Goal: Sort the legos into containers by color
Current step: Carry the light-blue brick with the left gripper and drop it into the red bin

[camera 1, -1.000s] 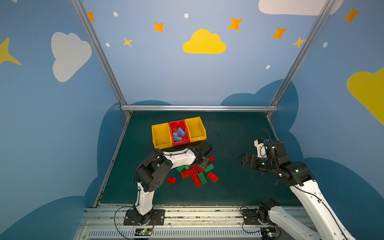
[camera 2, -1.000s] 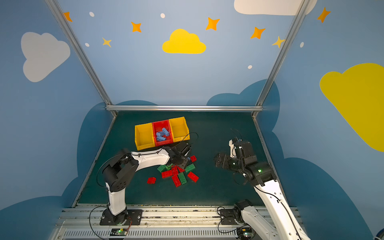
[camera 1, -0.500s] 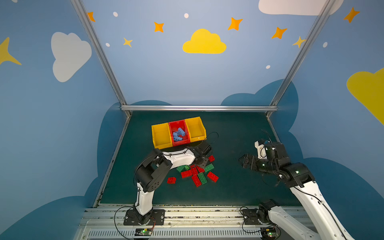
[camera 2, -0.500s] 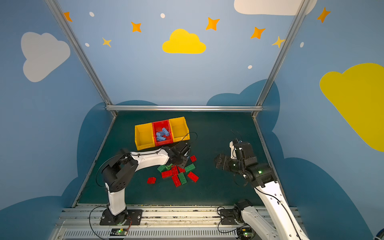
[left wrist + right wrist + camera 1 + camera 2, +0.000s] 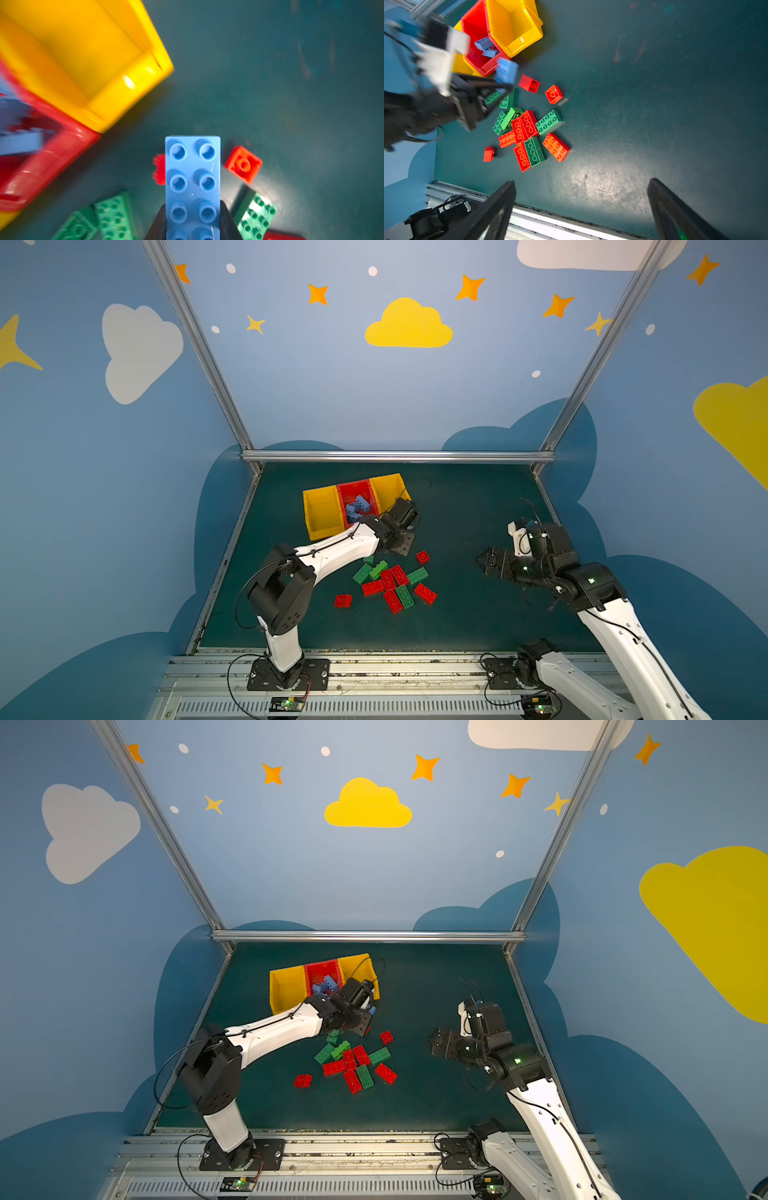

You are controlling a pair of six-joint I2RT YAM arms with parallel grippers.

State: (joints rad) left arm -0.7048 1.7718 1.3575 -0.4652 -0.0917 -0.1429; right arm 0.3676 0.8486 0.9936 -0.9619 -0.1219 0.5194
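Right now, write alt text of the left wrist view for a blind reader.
A light blue lego is clamped in the left claw above the green table. Nearby: an empty yellow bin, a red bin holding blue legos, and loose red legos and green legos.

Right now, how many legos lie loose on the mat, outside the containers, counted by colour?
Red legos: 8
Green legos: 6
Light blue: 0; the left gripper holds one light blue lego, and more sit in the red container
Total on the mat: 14
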